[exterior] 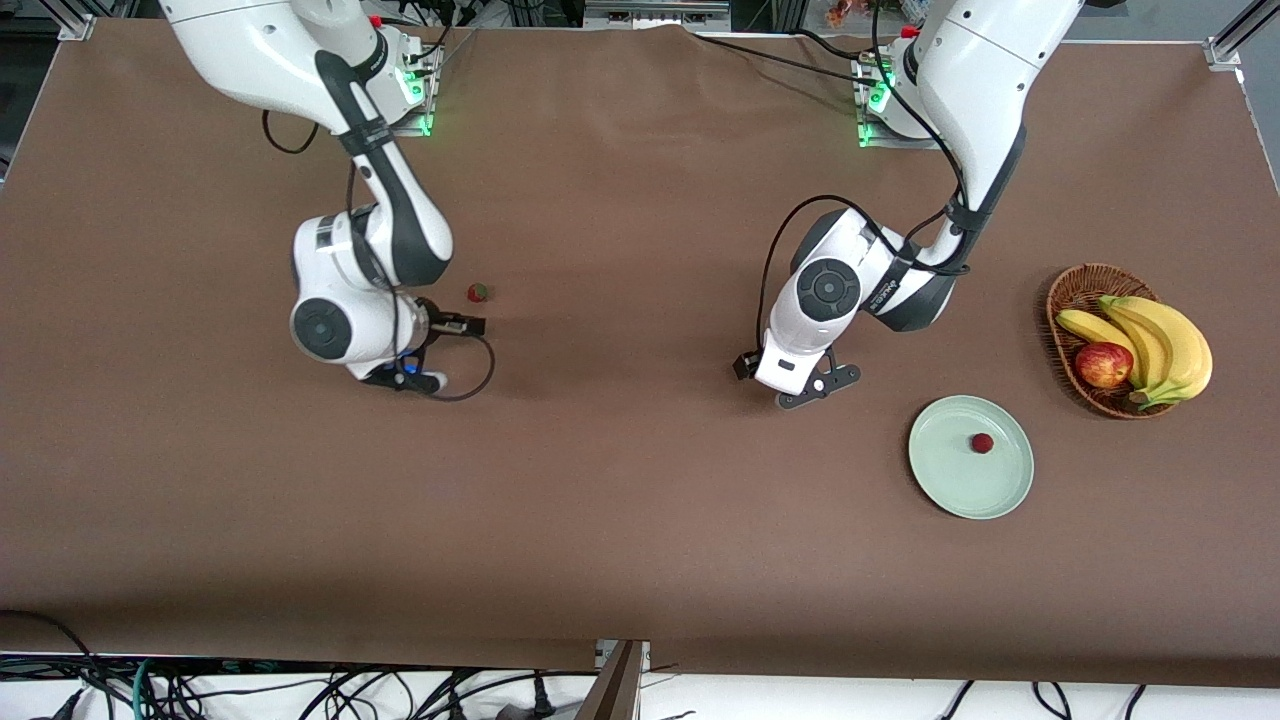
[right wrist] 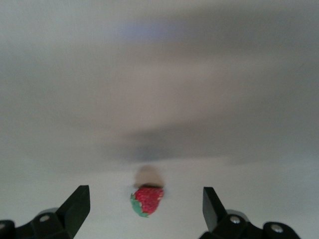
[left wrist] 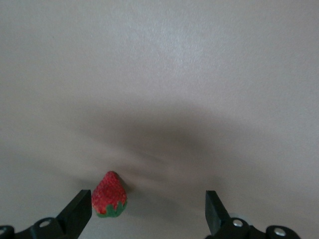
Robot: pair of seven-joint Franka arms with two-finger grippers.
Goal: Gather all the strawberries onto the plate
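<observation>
The pale green plate [exterior: 950, 480] lies toward the left arm's end of the table, with one strawberry [exterior: 982, 443] on it. My left gripper [exterior: 818, 388] hangs open over the table beside the plate. In the left wrist view a strawberry [left wrist: 109, 195] lies on the table close to one finger of the open left gripper [left wrist: 148, 206]; the hand hides it in the front view. Another strawberry [exterior: 478, 292] lies beside my right gripper [exterior: 405, 378]. In the right wrist view a strawberry [right wrist: 147, 200] lies on the table between the open fingers of the right gripper [right wrist: 145, 203].
A brown wicker basket [exterior: 1060, 300] with bananas [exterior: 1165, 345] and a red apple [exterior: 1103, 364] stands farther from the front camera than the plate, at the left arm's end of the table. Brown cloth covers the table.
</observation>
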